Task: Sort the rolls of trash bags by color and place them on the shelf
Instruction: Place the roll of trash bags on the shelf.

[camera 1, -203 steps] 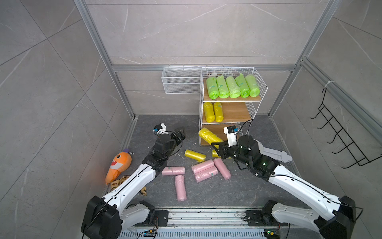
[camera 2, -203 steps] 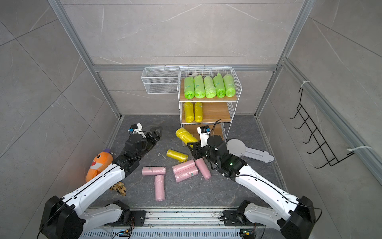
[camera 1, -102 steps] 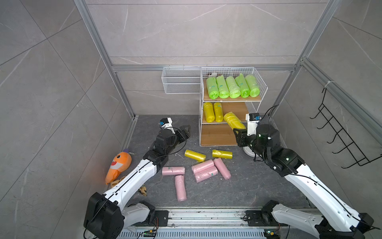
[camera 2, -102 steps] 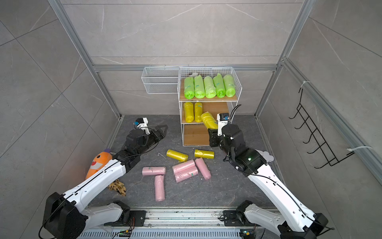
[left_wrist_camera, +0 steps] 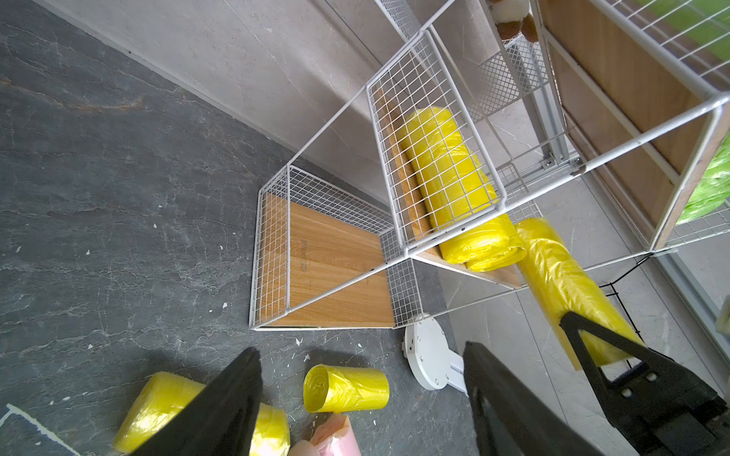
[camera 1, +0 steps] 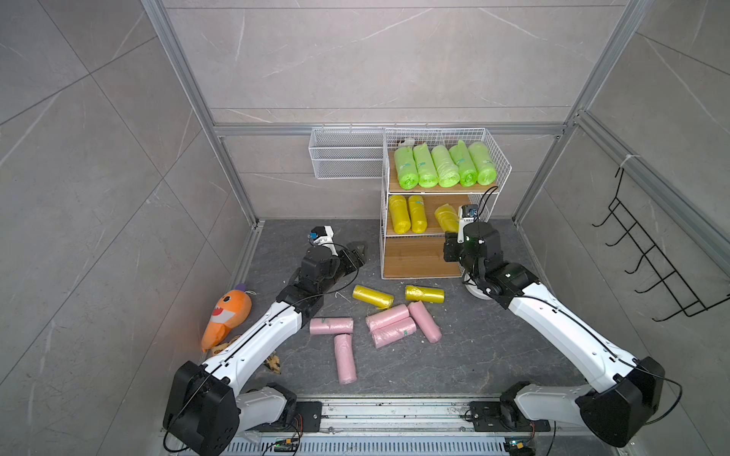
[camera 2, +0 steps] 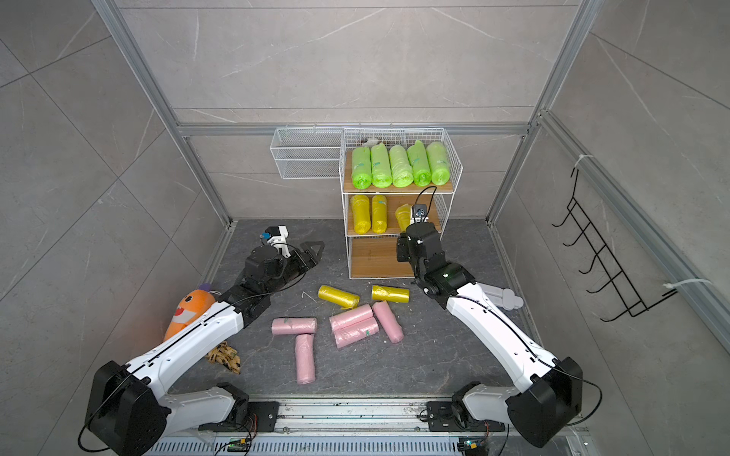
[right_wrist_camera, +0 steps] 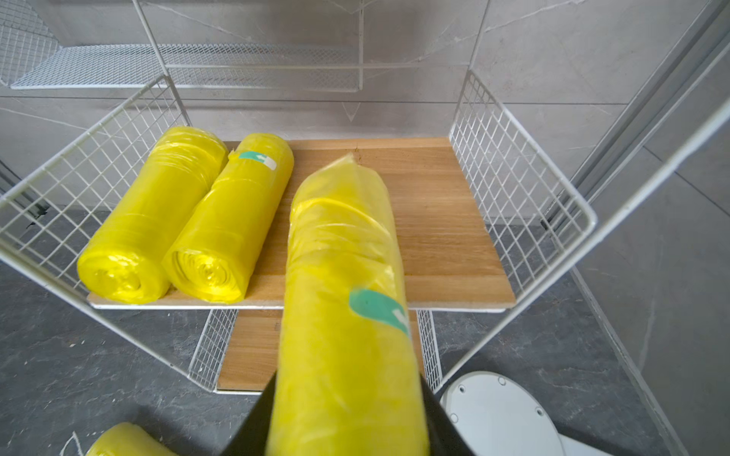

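Yellow plastic fills the middle of the right wrist view: a held yellow roll [right_wrist_camera: 343, 276] with a teal sticker, clamped at its near end by the right gripper [right_wrist_camera: 347, 418], whose jaws stand narrow against its sides. The roll's far end reaches over the bare wood of the middle tier [right_wrist_camera: 434, 221], just right of the two placed yellow rolls [right_wrist_camera: 221, 221] lying side by side at the left of that board. Whether it touches the wood I cannot tell.

In both top views the shelf [camera 1: 418, 258] stands right of centre against the back wall. Its top tier carries five green rolls [camera 1: 446, 167] in a row, so green looks finished. Its bottom board is bare.

On the grey floor [camera 1: 493, 355] just below the shelf in the frame lie two loose yellow rolls [camera 1: 372, 296], a little apart. Beneath them, at lower centre, five pink rolls [camera 1: 391, 325] lie scattered, three of them bunched together.

The left gripper [camera 1: 354, 252] hovers left of the shelf's foot, jaws wide and empty.

As I judge it, seven of the fifteen rolls are shelved and an eighth is about to be set down. Two yellow and all the pink remain, the pink probably bound for the bare bottom tier.
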`<state>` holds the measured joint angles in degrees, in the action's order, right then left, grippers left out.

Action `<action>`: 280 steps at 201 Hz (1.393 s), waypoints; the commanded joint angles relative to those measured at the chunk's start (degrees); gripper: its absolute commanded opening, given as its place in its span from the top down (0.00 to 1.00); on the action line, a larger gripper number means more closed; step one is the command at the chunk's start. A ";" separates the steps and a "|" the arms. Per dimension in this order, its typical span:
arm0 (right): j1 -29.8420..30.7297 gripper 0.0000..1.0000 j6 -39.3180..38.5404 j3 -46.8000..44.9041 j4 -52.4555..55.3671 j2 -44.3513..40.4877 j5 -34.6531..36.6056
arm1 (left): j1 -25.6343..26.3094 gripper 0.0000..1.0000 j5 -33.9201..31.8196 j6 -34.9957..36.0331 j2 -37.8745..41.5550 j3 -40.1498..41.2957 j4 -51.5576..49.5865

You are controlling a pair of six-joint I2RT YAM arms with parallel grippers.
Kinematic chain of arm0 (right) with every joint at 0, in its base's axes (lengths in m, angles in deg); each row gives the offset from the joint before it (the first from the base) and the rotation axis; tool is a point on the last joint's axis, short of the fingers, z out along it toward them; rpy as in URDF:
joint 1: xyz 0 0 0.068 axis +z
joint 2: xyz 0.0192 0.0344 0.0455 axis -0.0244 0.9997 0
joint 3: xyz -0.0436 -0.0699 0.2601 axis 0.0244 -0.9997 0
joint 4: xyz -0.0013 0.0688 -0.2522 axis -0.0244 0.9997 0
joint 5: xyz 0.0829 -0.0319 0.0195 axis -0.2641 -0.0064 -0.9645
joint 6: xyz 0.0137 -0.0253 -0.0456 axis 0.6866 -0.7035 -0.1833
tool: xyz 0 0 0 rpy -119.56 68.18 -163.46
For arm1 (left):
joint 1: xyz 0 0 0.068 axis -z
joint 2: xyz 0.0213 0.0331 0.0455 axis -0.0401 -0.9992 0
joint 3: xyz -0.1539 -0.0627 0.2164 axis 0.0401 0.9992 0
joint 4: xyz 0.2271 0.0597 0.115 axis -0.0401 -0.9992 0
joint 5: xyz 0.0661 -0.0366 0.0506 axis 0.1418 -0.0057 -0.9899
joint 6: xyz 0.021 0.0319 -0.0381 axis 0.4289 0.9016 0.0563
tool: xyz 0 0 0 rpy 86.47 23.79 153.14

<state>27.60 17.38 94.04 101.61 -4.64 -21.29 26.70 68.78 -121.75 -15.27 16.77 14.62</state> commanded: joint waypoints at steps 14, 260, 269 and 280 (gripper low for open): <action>-0.43 0.71 -2.18 0.98 -9.85 3.47 2.29 | 0.14 0.17 1.55 0.30 -0.39 -2.55 2.07; -0.68 0.27 -0.34 -6.40 -18.58 1.07 -7.97 | 0.21 0.17 3.16 -1.98 -0.82 -0.66 2.74; -0.99 0.26 -0.49 -7.43 -17.95 -0.60 -9.75 | 0.27 0.17 3.26 -2.15 -0.87 -0.51 2.94; -1.47 0.25 -0.69 -7.98 -16.58 -2.18 -11.04 | 0.27 0.17 3.41 -2.21 -0.95 -0.41 3.14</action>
<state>26.96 15.99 88.03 83.81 -3.07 -27.41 26.72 70.66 -123.34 -15.88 16.77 14.71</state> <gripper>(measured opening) 0.744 0.828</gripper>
